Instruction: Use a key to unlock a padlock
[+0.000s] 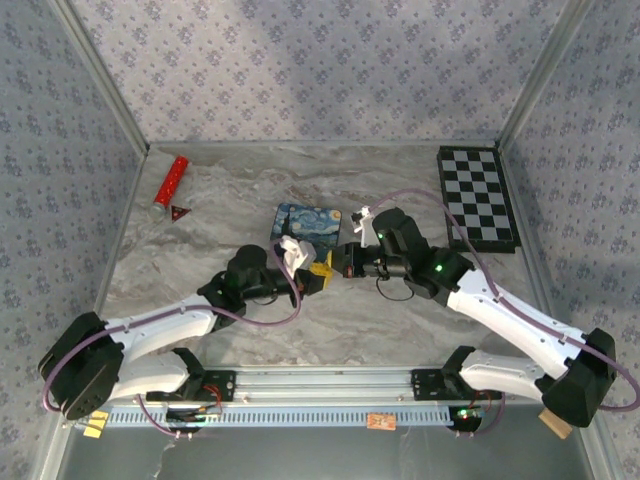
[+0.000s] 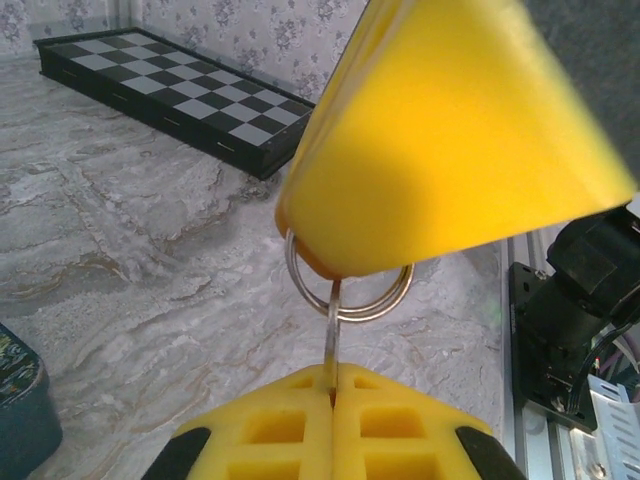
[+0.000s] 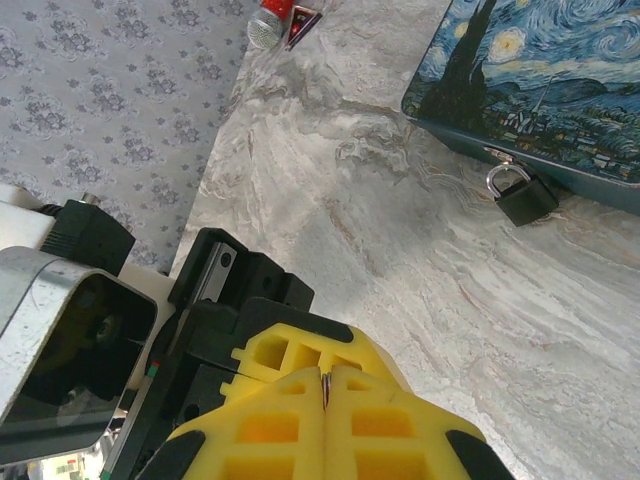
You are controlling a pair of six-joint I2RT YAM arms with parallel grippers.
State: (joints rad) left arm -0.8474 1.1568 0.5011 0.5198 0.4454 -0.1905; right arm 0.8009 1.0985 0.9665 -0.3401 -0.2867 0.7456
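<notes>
Both left claw (image 2: pixel 333 378) and right claw (image 3: pixel 325 380) pinch the key (image 2: pixel 333 332); a mistimed release could drop it short of the padlock (image 3: pixel 525 198).

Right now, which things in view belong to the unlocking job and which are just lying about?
Job: padlock, key, key ring, blue tin it is hooked to.
Lying about: chessboard, red cylinder, dark-red triangle.
</notes>
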